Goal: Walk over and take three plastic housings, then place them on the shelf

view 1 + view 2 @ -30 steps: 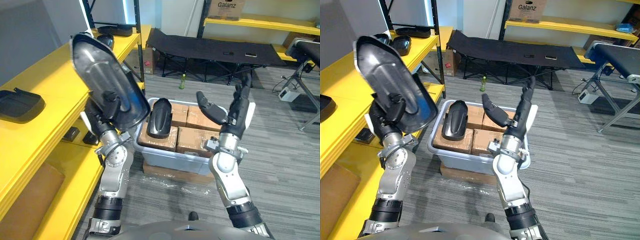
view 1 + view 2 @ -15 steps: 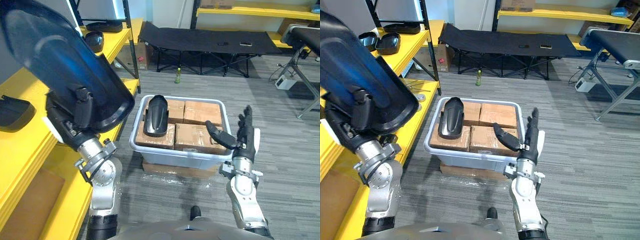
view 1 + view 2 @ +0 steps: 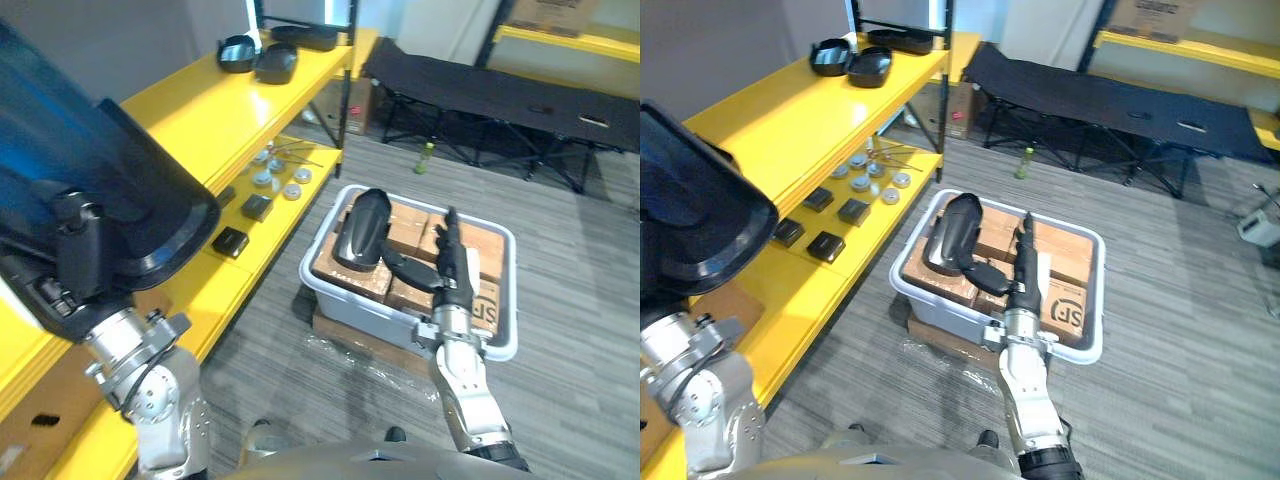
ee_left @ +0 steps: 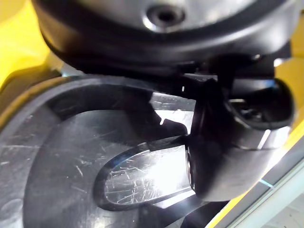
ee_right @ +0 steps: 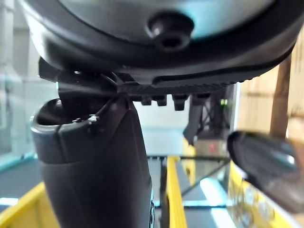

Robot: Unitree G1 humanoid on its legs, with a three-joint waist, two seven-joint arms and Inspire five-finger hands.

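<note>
held housing (image 3: 110, 170): big dark plastic shell, far left of the bin and raised above the shelf's top board, hollow side facing the camera
left hand (image 3: 78, 262): under the held housing, left of the bin; fingers curled and clamped on the shell's lower rim, and the left wrist view shows the thumb pressed on the scratched inner face
shelf (image 3: 200, 110): yellow, two boards, runs along the bin's left side
housings on the shelf (image 3: 262, 58): a few dark shells on the top board, at the far end, beyond the bin's far-left corner
small parts (image 3: 257, 206): black blocks and round metal pieces on the lower board, just left of the bin
bin (image 3: 350, 305): grey plastic tub on a cardboard box on the floor
second housing (image 3: 358, 228): dark shell lying on the cardboard boxes (image 3: 410, 230) inside the bin, left half
right hand (image 3: 455, 270): in front of the bin's middle, holding nothing; fingers (image 3: 450, 232) straight, together, pointing level, forward; thumb spread out toward the second housing, contact cannot be told
bottle (image 3: 428, 157): green, upright on the floor beyond the bin
cot (image 3: 480, 90): black, behind the bin, past the bottle
</note>
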